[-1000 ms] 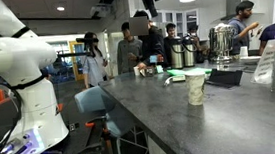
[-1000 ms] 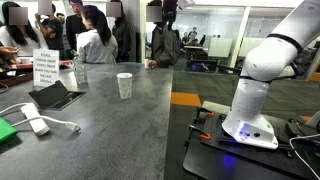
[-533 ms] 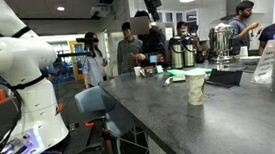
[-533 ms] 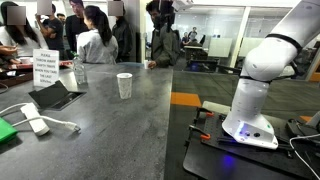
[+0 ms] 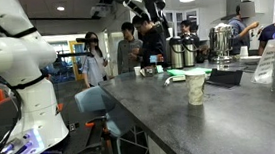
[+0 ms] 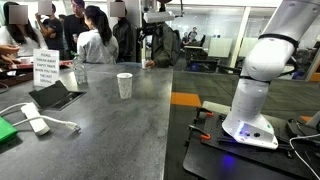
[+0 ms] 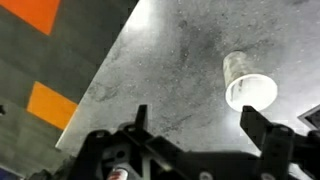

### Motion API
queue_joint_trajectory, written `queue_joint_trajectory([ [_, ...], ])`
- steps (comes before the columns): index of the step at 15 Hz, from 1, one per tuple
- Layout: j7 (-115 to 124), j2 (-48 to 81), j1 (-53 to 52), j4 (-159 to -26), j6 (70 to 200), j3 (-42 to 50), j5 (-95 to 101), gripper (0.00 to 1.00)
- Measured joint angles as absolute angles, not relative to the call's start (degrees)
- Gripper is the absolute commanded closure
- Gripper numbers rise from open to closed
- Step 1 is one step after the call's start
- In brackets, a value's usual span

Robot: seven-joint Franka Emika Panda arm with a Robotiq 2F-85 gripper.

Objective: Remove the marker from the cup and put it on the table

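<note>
The gripper (image 7: 195,128), brought further into view within the last second, is held empty with jaws spread wide high above the table (image 7: 170,60), with the cup (image 7: 250,88) at its two o'clock; the marker, unseen, is presumed inside, so extraction is judged barely begun.

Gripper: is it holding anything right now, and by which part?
Nothing. In the wrist view the gripper is open and empty, above the cup standing on the table.
</note>
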State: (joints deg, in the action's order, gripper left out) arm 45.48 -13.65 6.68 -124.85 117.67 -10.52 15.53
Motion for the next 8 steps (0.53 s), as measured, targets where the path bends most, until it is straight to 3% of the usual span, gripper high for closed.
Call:
queue_joint_trajectory([
  [8, 62.7, -0.2, 2.3, -118.4, 118.9, -9.9, 15.9, 0.0],
])
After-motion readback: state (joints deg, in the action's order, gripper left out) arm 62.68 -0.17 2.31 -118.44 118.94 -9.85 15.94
